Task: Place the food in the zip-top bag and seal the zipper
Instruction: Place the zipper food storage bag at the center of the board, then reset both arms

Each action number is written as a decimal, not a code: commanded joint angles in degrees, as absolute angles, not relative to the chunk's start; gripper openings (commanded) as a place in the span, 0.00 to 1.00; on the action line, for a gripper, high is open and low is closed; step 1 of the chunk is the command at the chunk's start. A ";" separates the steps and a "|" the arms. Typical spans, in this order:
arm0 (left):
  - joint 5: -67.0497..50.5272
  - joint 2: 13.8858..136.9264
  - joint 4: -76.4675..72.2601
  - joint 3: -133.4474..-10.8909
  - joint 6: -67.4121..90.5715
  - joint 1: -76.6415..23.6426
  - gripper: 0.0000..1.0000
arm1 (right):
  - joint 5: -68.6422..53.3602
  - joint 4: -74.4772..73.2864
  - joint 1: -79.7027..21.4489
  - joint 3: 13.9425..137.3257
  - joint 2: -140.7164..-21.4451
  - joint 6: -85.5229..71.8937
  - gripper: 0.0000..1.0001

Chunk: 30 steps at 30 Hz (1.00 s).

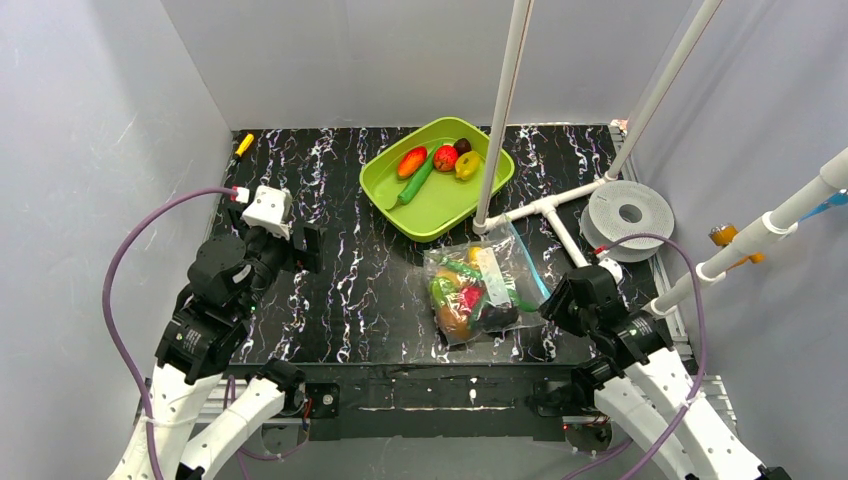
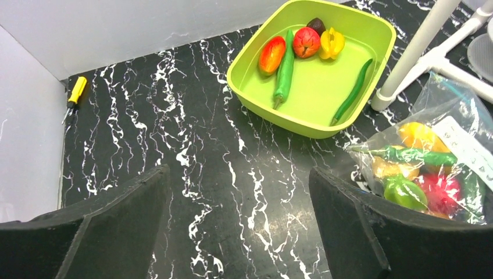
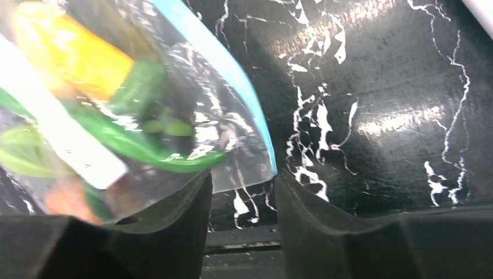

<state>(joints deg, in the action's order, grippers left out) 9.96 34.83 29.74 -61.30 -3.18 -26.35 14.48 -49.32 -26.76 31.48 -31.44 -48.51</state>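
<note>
The zip-top bag [image 1: 472, 292] lies right of centre on the black marbled table, holding several pieces of food [image 1: 460, 295] in yellow, green, red and orange. Its zipper [image 1: 530, 265] is the blue strip along the right edge. My right gripper [image 1: 548, 305] sits at the bag's near right corner. In the right wrist view its jaws [image 3: 243, 180] stand open, with the corner of the bag [image 3: 192, 116] and the end of the zipper [image 3: 232, 75] just above the gap, not clamped. More food [image 1: 446, 157] lies in the green tray. My left gripper [image 2: 238, 226] hovers open and empty over bare table at the left.
The lime-green tray [image 1: 385, 160] stands at the back centre. A white pipe frame [image 1: 500, 110] rises beside it, with its foot just behind the bag. A grey spool [image 1: 625, 212] sits at the right edge, and a yellow screwdriver [image 1: 243, 144] at the back left corner.
</note>
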 commanded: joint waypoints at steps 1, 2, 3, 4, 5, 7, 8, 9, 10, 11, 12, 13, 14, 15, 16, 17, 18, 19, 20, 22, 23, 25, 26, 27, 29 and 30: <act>11.44 35.65 26.58 -63.15 -3.16 -26.19 0.95 | 15.11 -42.12 -26.54 33.63 -29.98 -46.67 0.60; 11.71 35.82 26.32 -63.76 -3.26 -26.19 0.98 | 15.49 -41.55 -26.50 35.11 -30.27 -45.25 0.67; 11.96 35.85 26.03 -64.30 -3.42 -26.19 0.98 | 16.44 -41.42 -26.54 36.68 -30.58 -44.21 0.72; 12.34 35.73 25.58 -64.64 -3.67 -26.19 0.98 | 17.56 -41.20 -26.54 38.25 -30.79 -43.07 0.76; 12.72 35.61 25.13 -64.93 -3.91 -26.19 0.98 | 18.77 -41.24 -26.54 40.02 -31.04 -41.50 0.79; 13.30 35.15 23.91 -65.45 -4.46 -26.24 0.98 | 17.87 -39.51 -26.54 42.89 -31.31 -36.28 0.82; 13.35 34.92 23.41 -65.47 -4.72 -26.20 0.98 | 15.14 -37.36 -26.54 43.66 -31.46 -32.97 0.83; 13.31 34.71 22.86 -65.53 -5.08 -26.19 0.98 | 12.34 -35.30 -26.54 44.33 -31.71 -29.75 0.84; 13.33 34.57 22.45 -65.49 -5.29 -26.19 0.98 | 8.82 -32.83 -26.54 45.00 -32.03 -26.64 0.91; 13.28 34.45 22.08 -65.45 -5.31 -26.19 0.98 | 5.30 -31.91 -26.54 45.73 -32.50 -23.79 0.96; 13.23 34.34 21.73 -65.46 -5.35 -26.19 0.98 | 1.68 -30.30 -26.54 46.64 -33.10 -21.23 0.98; 13.11 34.25 21.45 -65.48 -5.24 -26.19 0.98 | -1.72 -29.49 -26.54 47.75 -33.59 -19.46 0.98; 13.02 34.20 21.09 -65.40 -5.01 -26.19 0.98 | -4.20 -28.63 -26.54 48.93 -34.16 -17.59 0.98; 12.94 34.08 20.68 -65.44 -4.61 -26.19 0.98 | -5.94 -27.96 -26.54 50.50 -34.79 -16.54 0.98; 12.90 33.91 20.25 -65.50 -4.29 -26.19 0.98 | -6.81 -27.68 -26.54 53.01 -35.39 -15.99 0.98; 12.88 33.67 19.81 -65.63 -4.04 -26.19 0.98 | -7.11 -27.72 -26.54 55.15 -36.05 -15.54 0.98; 12.86 33.52 19.52 -66.00 -3.82 -26.19 0.98 | -7.46 -27.78 -26.54 57.63 -36.70 -15.04 0.98; 12.91 33.37 19.36 -66.58 -3.69 -26.19 0.98 | -7.95 -27.84 -26.54 59.82 -37.24 -14.50 0.98; 13.06 33.27 19.22 -67.27 -3.65 -26.19 0.98 | -8.22 -27.73 -26.54 62.33 -37.79 -13.91 0.98; 13.62 32.91 18.66 -68.70 -3.80 -26.19 0.98 | -7.36 -27.28 -26.54 66.87 -38.78 -13.03 0.98; 13.78 32.57 18.12 -69.39 -4.02 -26.19 0.98 | -5.94 -27.37 -26.54 69.13 -39.03 -12.66 0.98; 13.95 31.90 16.92 -70.71 -4.71 -26.19 0.98 | -2.83 -26.78 -26.54 72.54 -39.11 -11.59 0.98; 14.03 31.55 16.27 -71.33 -4.98 -26.19 0.98 | -0.82 -26.42 -26.56 73.77 -38.92 -11.01 0.98; 14.13 31.37 15.66 -71.75 -5.15 -26.19 0.98 | 1.36 -25.65 -26.55 74.64 -38.42 -10.34 0.98; 14.00 30.88 14.77 -72.81 -5.82 -26.19 0.98 | 5.71 -23.89 -26.54 75.45 -37.18 -8.88 0.98; 13.87 30.71 14.57 -73.24 -6.14 -26.19 0.98 | 8.16 -22.80 -26.54 75.45 -36.32 -8.40 0.98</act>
